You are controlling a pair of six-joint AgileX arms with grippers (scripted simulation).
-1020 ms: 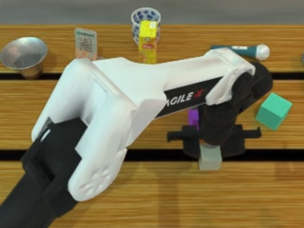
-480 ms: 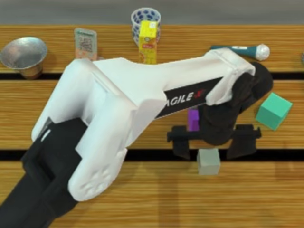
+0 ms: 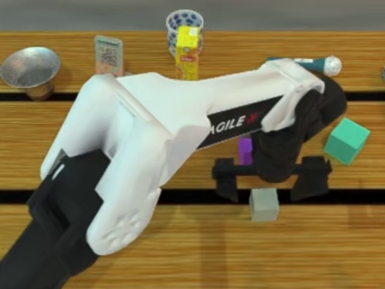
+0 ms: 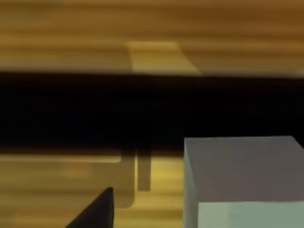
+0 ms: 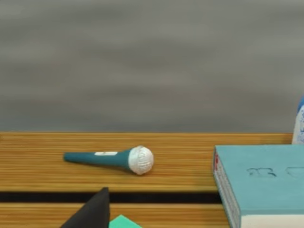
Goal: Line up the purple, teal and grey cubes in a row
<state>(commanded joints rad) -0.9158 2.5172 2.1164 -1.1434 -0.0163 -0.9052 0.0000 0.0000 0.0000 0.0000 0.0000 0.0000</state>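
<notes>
The small grey cube point(image 3: 264, 205) rests on the wooden table point(image 3: 180, 253), right of centre. My left gripper point(image 3: 268, 185) hangs open just above it, with one black finger point(image 3: 227, 185) on each side, clear of the cube. Up close, the grey cube point(image 4: 242, 185) fills the lower right corner of the left wrist view beside one finger point(image 4: 97, 213). Only a sliver of the purple cube point(image 3: 244, 150) shows behind the left wrist. The teal cube point(image 3: 346, 140) stands apart at the right, and its corner point(image 5: 122, 222) shows beside my right gripper point(image 5: 137, 221), which is parked, open and outside the top view.
Along the back edge stand a silver bowl point(image 3: 30, 67), a card point(image 3: 108, 55), a yellow carton point(image 3: 187, 53), a patterned cup point(image 3: 183, 21) and a teal microphone point(image 3: 304, 62). A teal book point(image 5: 259, 183) lies at the far right. Dark slots cross the table.
My left gripper was shut on the grey cube. Its fingers have spread wide, and the cube now sits free on the table. The other cubes have not moved.
</notes>
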